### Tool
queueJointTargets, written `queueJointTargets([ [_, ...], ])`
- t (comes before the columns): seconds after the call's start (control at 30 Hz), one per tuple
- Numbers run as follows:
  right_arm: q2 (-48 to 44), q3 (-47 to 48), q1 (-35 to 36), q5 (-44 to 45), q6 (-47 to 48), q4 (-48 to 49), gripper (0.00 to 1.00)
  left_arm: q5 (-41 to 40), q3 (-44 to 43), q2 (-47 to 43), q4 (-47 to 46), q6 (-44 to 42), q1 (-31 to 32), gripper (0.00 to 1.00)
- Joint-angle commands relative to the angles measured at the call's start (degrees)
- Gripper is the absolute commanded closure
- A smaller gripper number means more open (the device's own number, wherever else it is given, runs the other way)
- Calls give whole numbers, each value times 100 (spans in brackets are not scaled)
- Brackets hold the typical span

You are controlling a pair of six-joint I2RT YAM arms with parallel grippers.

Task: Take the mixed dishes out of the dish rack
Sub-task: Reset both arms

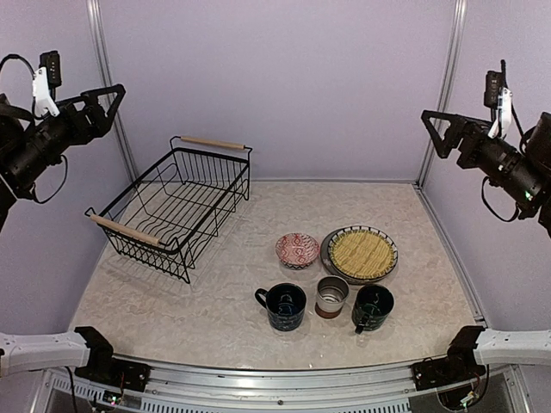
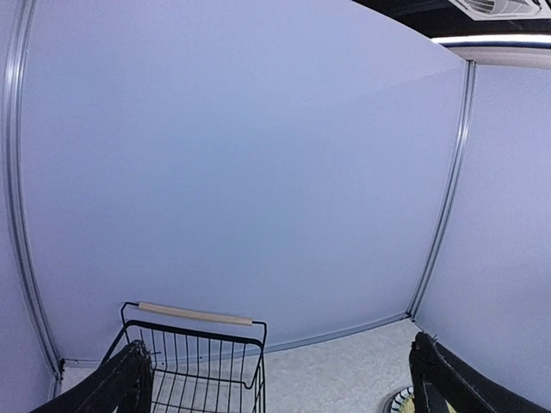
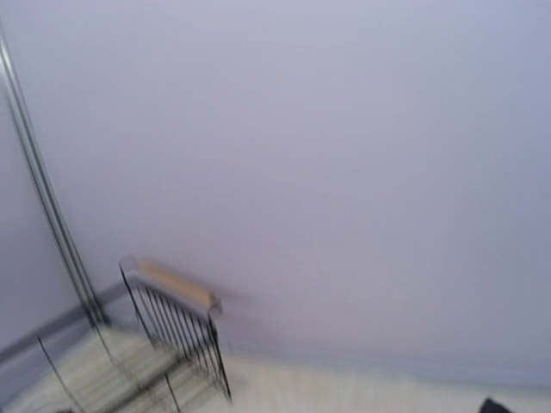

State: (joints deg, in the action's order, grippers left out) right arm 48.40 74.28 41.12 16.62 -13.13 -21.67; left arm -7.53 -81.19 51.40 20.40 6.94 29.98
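One pale, marbled beige table (image 1: 215, 301) carries everything. It is boxed in by plain lavender walls (image 1: 284, 77) whose panels meet at upright metal strips (image 1: 449, 86). An aluminium rail (image 1: 284, 391) runs along the table's near edge. In the left wrist view a ceiling vent (image 2: 508, 9) and a bright light strip sit in the upper right corner.

The dish rack (image 1: 176, 211), a black wire basket with two light wooden bar handles (image 1: 213, 143), stands on the left half of the table, turned at an angle to the back wall. All the dishes stand on the table to the right of the dish rack, apart from it. Nearest the rack is the small red patterned bowl (image 1: 297, 250). Just beyond the bowl, the woven yellow straw plate (image 1: 362, 254) lies on top of a dark grey plate (image 1: 325, 254), whose rim shows beneath it. In front of these, a close row leads away from the rack: the dark blue mug (image 1: 285, 306), the grey brown-based cup (image 1: 331, 296) and the dark green mug (image 1: 373, 308), all upright.

The left gripper (image 1: 116, 103) hangs high, up and to the left of the dish rack. Its fingers are wide apart in the left wrist view, with nothing between them. The right gripper (image 1: 433, 133) hangs high, far to the right of the rack. In the top view its fingers are likewise spread and hold nothing. Its own wrist picture is blurred and shows one handle of the rack.
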Motion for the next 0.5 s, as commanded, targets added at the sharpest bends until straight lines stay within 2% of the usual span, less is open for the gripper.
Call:
queueJointTargets([
  [0.0,-238,-69,26,-122,379,536,0,-532,-24,-334,-200,-280,-27,1],
  [0.2,-195,-55,23,83,370,576,0,-712,45,-701,-315,-280,-23,1],
  [0.47,-53,-16,26,294,298,446,0,-838,59,-719,-309,-307,-26,1],
])
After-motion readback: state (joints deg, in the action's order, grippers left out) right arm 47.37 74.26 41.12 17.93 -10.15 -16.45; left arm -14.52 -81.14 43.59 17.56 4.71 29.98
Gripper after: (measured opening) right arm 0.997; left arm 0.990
